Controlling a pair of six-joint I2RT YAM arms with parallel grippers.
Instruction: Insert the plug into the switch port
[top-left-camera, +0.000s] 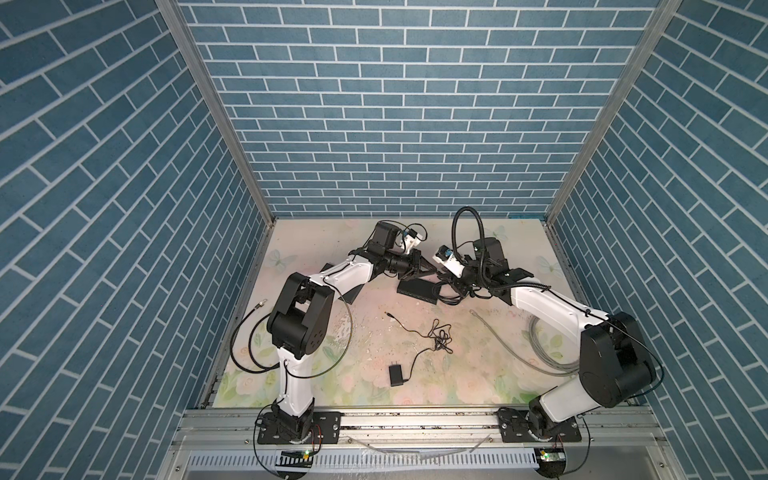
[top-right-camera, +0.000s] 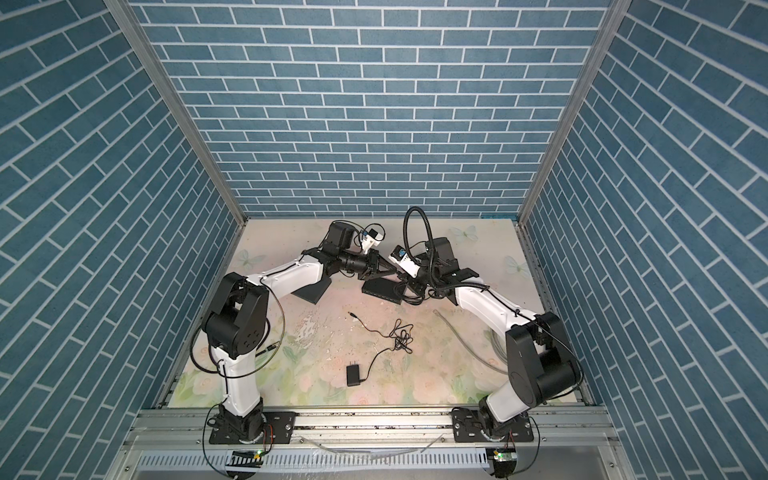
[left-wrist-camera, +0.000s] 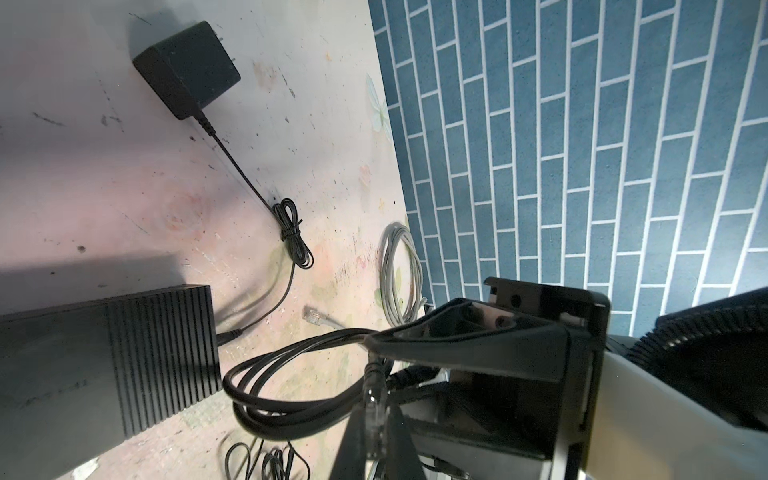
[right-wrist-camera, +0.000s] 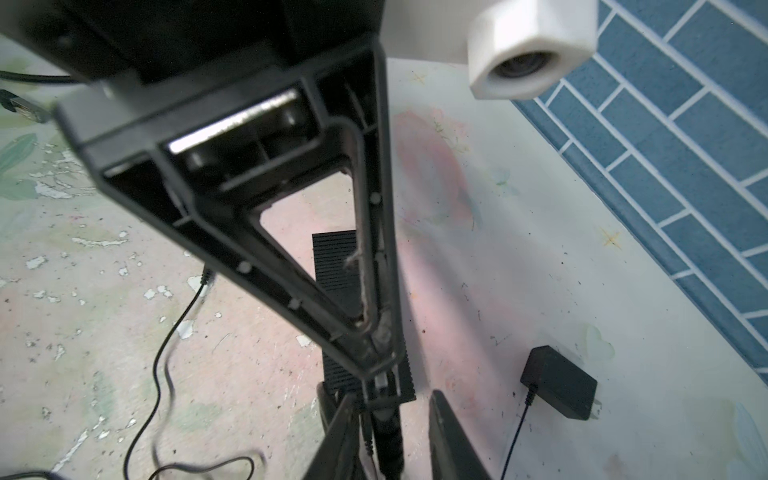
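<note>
The switch (top-left-camera: 417, 289) (top-right-camera: 382, 289) is a black ribbed box lying flat at the back middle of the table. My left gripper (left-wrist-camera: 376, 411) (top-left-camera: 434, 270) is shut on the plug (left-wrist-camera: 374, 399), a clear connector with a black boot, held high above the switch (left-wrist-camera: 104, 353). In the right wrist view the plug (right-wrist-camera: 380, 380) shows at the tip of the left gripper's fingers (right-wrist-camera: 291, 249), over the switch (right-wrist-camera: 336, 266). My right gripper (right-wrist-camera: 395, 395) stands open around the plug's black cable (right-wrist-camera: 386, 436), which lies against one finger with a gap to the other finger.
A black power adapter (top-left-camera: 395, 375) lies at the front middle, and its thin cord (top-left-camera: 436, 334) runs back to a loose barrel jack (top-left-camera: 388, 315). A grey network cable (top-left-camera: 536, 349) coils at the right. The plug's black cable loops beside the switch (left-wrist-camera: 270, 395).
</note>
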